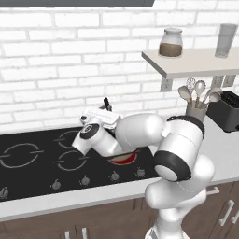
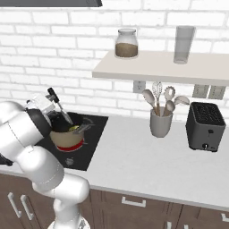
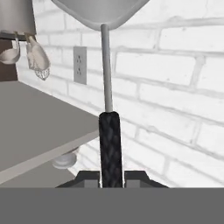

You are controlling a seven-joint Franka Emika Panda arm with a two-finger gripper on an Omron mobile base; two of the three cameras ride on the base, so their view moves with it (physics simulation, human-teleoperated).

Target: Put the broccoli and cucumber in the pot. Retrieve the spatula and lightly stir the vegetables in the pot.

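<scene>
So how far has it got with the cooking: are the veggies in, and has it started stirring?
Something yellow-green, likely the cucumber, already lies in the pot on the stove. Broccoli can't be made out. The spatula has been fetched: the tool is shut on its black handle, and it slants down into the pot. The stirring itself is left, or just beginning.

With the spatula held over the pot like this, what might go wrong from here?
The hand holds the spatula only partway along its handle, so stirring could lever the handle loose. The pot sits on a burner near the cooktop's front right corner; a hard sideways push may slide or tip it, spilling the cucumber.
</scene>
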